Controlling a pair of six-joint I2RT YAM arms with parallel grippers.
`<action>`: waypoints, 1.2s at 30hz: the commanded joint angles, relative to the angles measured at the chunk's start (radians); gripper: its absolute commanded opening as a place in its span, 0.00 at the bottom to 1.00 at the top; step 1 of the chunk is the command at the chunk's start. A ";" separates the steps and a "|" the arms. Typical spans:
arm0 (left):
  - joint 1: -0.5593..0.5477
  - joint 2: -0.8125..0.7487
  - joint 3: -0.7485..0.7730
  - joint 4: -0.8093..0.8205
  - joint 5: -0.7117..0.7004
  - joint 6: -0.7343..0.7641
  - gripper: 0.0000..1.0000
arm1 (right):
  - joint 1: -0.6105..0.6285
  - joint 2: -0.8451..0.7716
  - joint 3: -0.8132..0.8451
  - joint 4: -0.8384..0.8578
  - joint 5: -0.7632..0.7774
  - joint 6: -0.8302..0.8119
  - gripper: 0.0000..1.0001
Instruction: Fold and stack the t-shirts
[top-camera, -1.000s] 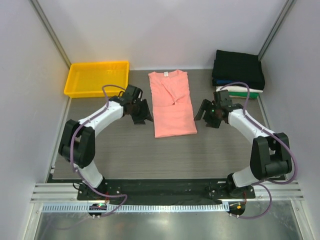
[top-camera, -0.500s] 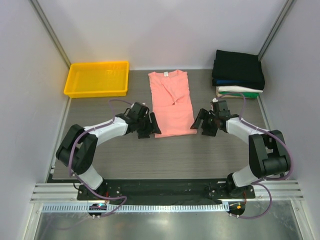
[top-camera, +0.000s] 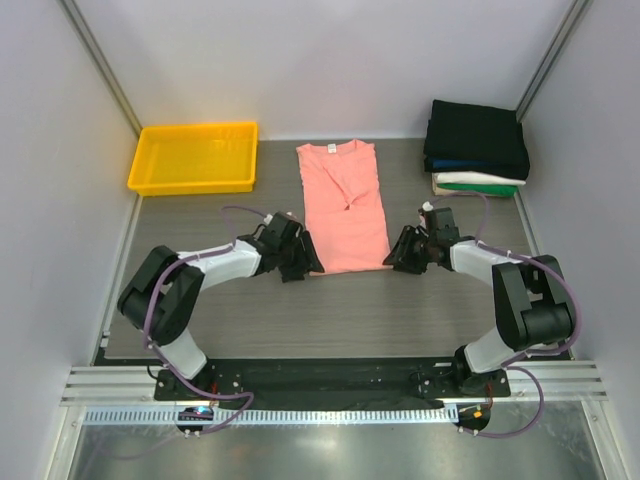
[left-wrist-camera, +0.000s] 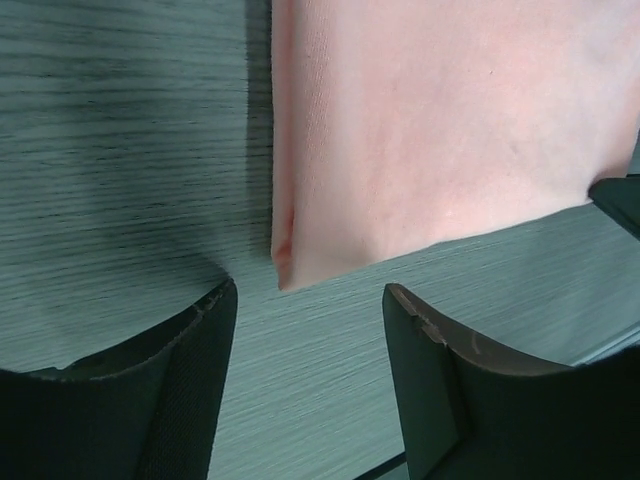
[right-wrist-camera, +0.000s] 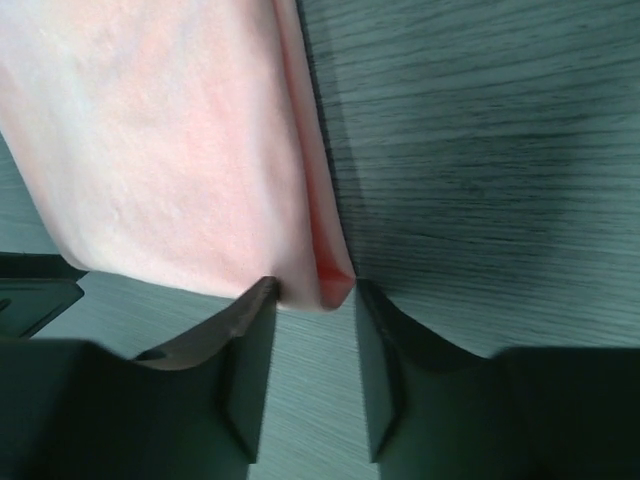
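The salmon-pink t-shirt (top-camera: 343, 205) lies flat mid-table, folded into a long strip with the collar at the far end. My left gripper (top-camera: 305, 262) sits low at its near-left corner. In the left wrist view that gripper (left-wrist-camera: 310, 290) is open, and the shirt's corner (left-wrist-camera: 285, 270) lies just ahead of the gap, untouched. My right gripper (top-camera: 398, 255) is at the near-right corner. In the right wrist view its jaws (right-wrist-camera: 315, 285) stand apart, with the folded corner (right-wrist-camera: 330, 275) reaching in between the fingertips. Folded black, blue, white and green t-shirts (top-camera: 477, 150) are stacked at the back right.
A yellow plastic tray (top-camera: 195, 157) sits at the back left. Grey walls with metal posts close in the table on three sides. Bare wood-grain table (top-camera: 340, 310) lies between the shirt's hem and the arm bases.
Both grippers dropped and moved inward from beside the shirt's middle to its two near corners. The right jaws have narrowed around the right corner.
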 joint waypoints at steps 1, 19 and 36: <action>-0.012 0.022 -0.018 0.043 -0.020 -0.025 0.61 | -0.001 0.055 -0.018 0.021 -0.008 -0.011 0.40; -0.024 0.113 0.017 0.075 -0.058 -0.051 0.08 | -0.001 0.075 -0.014 0.029 -0.019 -0.022 0.01; -0.351 -0.424 -0.107 -0.281 -0.244 -0.233 0.00 | 0.005 -0.622 -0.043 -0.528 0.061 0.078 0.01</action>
